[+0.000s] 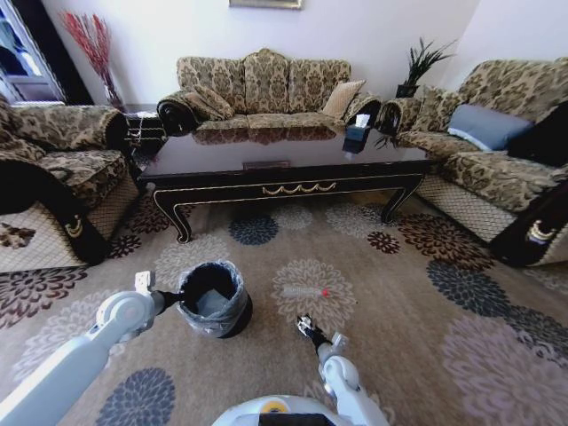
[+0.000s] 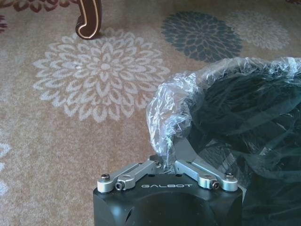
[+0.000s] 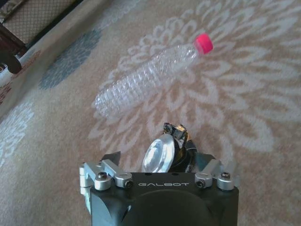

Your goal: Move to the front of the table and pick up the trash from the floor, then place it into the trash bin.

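The trash bin point(image 1: 213, 298), a small black bucket lined with a crinkled clear bag, stands on the floor point(image 1: 408, 293) in front of the dark table point(image 1: 222, 153). My left gripper point(image 1: 174, 299) is at its left rim, shut on the rim and bag fold point(image 2: 165, 160). My right gripper point(image 1: 306, 327) hovers low over the carpet to the bin's right, open just above a small silvery piece of trash point(image 3: 159, 154) with black scraps. Just beyond it a clear plastic bottle point(image 3: 146, 80) with a pink cap lies on a flower medallion point(image 1: 306, 291).
Patterned sofas ring the table: one on the left point(image 1: 53, 177), one behind point(image 1: 266, 89), one on the right point(image 1: 497, 169). A tissue box point(image 1: 357, 135) sits on the tabletop. A carved table leg point(image 2: 89, 19) stands past the bin.
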